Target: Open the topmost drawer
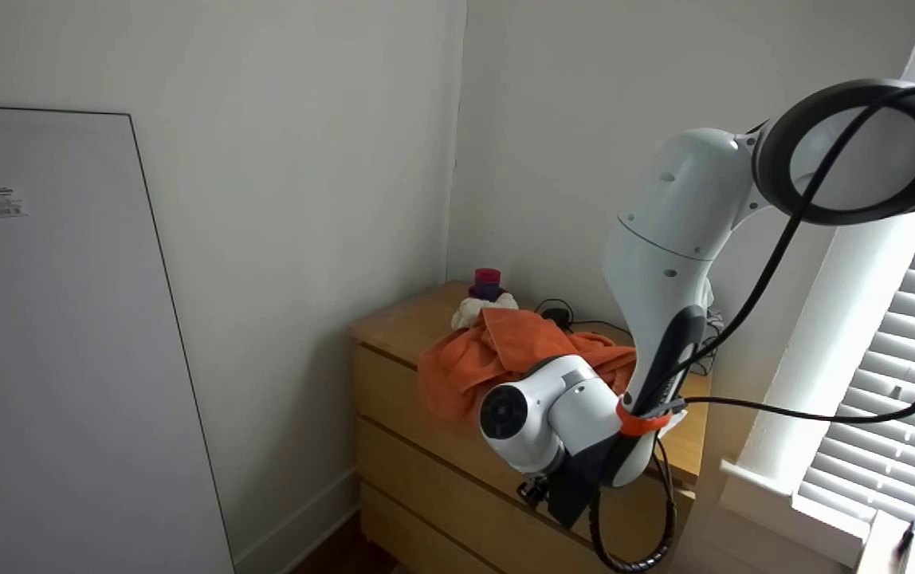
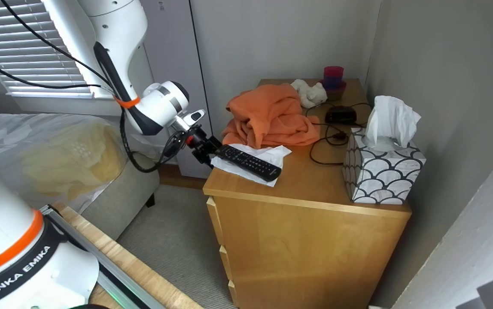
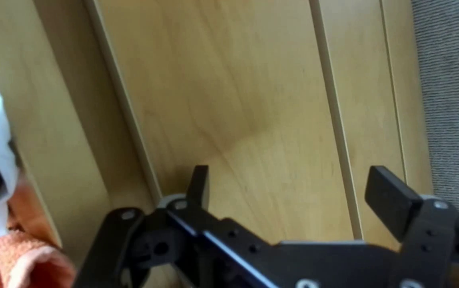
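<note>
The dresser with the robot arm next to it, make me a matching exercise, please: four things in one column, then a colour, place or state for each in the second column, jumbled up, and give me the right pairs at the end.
Column one
1. topmost drawer
2. remote control
3. tissue box
4. gripper

Column two
A. white with a dark scalloped pattern
B. open, jaws apart
C. plain pale-wood front, no handle showing
D. lying on a white sheet

Right pairs: 1-C, 2-D, 3-A, 4-B.
</note>
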Tool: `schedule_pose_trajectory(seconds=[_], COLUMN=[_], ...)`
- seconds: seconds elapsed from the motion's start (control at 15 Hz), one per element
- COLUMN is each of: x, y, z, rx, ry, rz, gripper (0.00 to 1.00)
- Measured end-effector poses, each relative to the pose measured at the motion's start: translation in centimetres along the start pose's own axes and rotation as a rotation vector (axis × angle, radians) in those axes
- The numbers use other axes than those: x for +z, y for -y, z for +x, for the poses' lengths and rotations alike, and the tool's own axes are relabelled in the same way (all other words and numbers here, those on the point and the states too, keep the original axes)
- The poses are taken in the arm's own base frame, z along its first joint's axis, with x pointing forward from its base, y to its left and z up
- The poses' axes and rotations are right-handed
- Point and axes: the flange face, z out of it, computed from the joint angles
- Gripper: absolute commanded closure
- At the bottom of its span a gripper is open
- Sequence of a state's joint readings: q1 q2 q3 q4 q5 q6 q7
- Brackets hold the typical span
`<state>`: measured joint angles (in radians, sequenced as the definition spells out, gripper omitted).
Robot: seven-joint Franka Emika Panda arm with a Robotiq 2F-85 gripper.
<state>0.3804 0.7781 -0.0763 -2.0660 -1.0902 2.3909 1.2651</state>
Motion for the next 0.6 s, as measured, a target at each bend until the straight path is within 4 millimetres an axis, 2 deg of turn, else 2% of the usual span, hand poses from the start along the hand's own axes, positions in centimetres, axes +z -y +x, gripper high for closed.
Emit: schedule_pose_trajectory(seconds=[0.2,0.6], x=[-0.14,-0.25], y=[0.62,0.54], z=[-0.58,-0.31], rx=[-0.018,-0.009], ry=[-0.002,0.005], rz=[-0.093,-0.093], gripper=[0.0,0.0])
